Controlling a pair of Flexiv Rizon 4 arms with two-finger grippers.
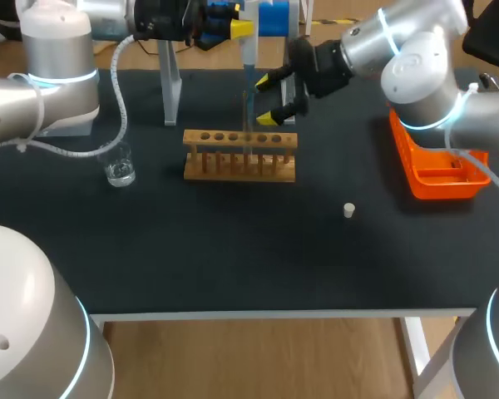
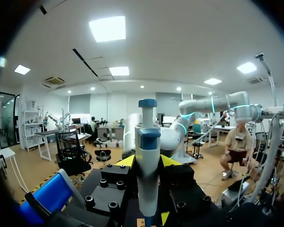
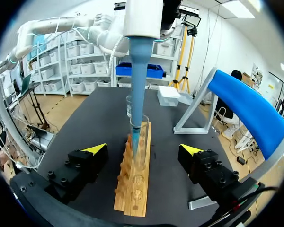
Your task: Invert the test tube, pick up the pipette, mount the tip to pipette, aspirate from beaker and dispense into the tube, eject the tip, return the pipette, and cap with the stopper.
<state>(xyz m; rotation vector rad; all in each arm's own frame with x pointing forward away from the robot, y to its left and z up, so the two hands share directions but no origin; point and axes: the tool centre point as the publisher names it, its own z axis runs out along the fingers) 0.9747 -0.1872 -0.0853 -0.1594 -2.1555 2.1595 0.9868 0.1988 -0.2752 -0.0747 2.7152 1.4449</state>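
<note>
**Pipette tip in the tube's mouth, right fingers wide around the rack**

The left gripper (image 2: 147, 163) is clamped on the pipette (image 2: 147, 142). A yellow finger presses each side of its white body, and the blue plunger stands up ahead of the fingers.

Over on the right, the right gripper (image 3: 143, 150) has its fingers spread well apart, touching nothing. Between them and just ahead runs the wooden rack (image 3: 132, 189). In it the test tube (image 3: 141, 146) stands upright, mouth up. The pipette's blue tip (image 3: 137, 94) hangs down from above, its point inside the tube's mouth.

Further ahead of the right fingers, past the rack's far end, the beaker (image 3: 129, 106) is half hidden behind that tip. A white box (image 3: 169, 94) sits beside it. A stand with a blue top (image 3: 248, 111) rises outside one finger.

The head view picks up what the wrists miss. The stopper (image 1: 348, 210) lies alone on the dark table (image 1: 233, 258), well apart from both grippers. An orange tray (image 1: 437, 170) sits by the right arm's elbow. The left wrist view gives the grip itself and the room beyond.
</note>
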